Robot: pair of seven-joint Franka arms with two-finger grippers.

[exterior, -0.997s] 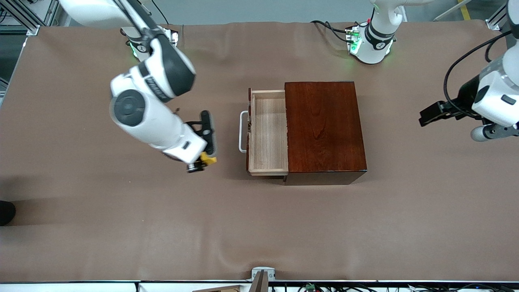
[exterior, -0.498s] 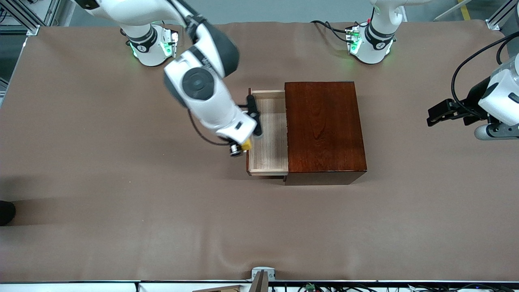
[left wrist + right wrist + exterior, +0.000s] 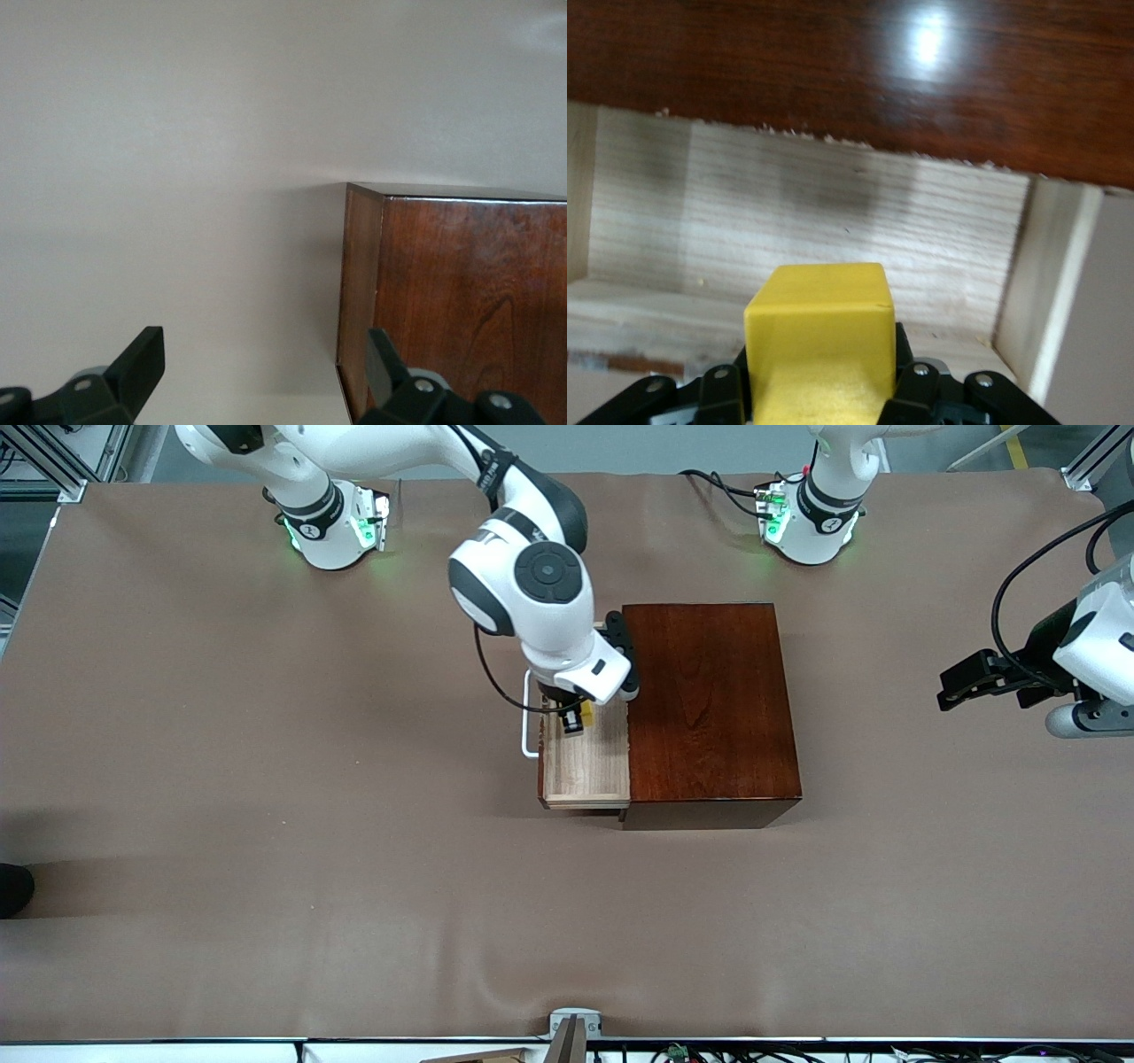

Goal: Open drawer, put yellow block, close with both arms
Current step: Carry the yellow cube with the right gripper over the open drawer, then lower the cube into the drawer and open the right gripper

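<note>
The dark reddish-brown wooden box [image 3: 709,700] stands mid-table with its pale wood drawer [image 3: 586,766] pulled out toward the right arm's end, white handle [image 3: 529,717] showing. My right gripper [image 3: 576,716] is shut on the yellow block [image 3: 585,713] and holds it over the open drawer. The right wrist view shows the yellow block [image 3: 819,341] between the fingers above the drawer floor [image 3: 833,230]. My left gripper [image 3: 961,682] is open and empty, up in the air at the left arm's end of the table; its wrist view shows the box's corner [image 3: 452,301].
The brown table cover [image 3: 266,824] spreads all round the box. The two green-lit arm bases [image 3: 332,522] stand along the edge farthest from the front camera. A small camera mount [image 3: 571,1027] sits at the nearest edge.
My right arm has carried the yellow block from the open table to over the drawer. The left gripper has barely shifted.
</note>
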